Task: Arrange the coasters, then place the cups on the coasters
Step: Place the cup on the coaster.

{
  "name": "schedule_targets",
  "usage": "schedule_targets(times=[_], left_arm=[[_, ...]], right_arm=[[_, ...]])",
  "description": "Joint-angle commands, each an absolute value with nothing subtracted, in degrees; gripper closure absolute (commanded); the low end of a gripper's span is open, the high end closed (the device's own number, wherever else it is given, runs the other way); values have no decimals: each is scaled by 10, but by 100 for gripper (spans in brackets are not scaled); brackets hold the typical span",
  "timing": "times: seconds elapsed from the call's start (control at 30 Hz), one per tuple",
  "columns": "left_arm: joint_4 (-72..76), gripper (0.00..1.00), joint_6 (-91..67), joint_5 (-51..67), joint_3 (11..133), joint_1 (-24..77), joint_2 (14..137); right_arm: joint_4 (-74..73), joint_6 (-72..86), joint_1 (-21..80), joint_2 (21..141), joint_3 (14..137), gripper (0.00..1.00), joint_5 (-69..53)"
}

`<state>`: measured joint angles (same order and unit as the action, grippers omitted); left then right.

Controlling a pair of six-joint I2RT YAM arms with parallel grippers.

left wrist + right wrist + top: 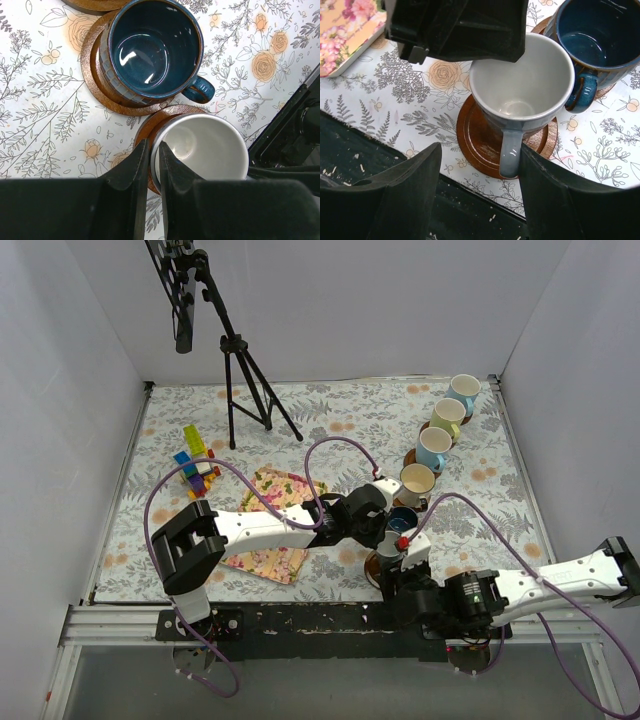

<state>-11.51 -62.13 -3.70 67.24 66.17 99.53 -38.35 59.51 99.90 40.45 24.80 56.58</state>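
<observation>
right gripper (480, 155) fingers stand wide apart and empty, either side of the handle of the grey-white cup (520, 85). left gripper (153, 145) pinches that cup's rim. the cup is held just above its coaster (475, 135) near the table (330, 405)'s near edge, just beside the navy cup (150, 45). risk: if the left gripper pulls away without letting go, the cup could tip or swing aside, striking its neighbour.

We find no writing, number or brand to read. The grey cup (520, 85), the navy cup (150, 50), the coasters (476, 136) and the mat (345, 32) bear only glaze, wood grain and flower prints; the blocks (195, 465) are too small to tell.
</observation>
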Motion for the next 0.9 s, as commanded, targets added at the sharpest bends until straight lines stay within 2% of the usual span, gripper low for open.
schedule_targets(times=[0.0,0.2,0.43,0.73,0.87], left_arm=[[-124,100,-614,-49,674,667,966],[-124,100,-612,-48,673,669,962],[-124,100,-611,-52,673,671,959],[-120,100,-612,-69,664,677,949],[-119,100,-612,-75,664,680,947]], right_arm=[[-389,549,1141,364,285,31,540],[-414,532,1141,291,314,31,517],[-419,504,1141,255,358,32,571],[-482,531,1140,290,475,33,781],[-406,394,1140,305,529,30,861]])
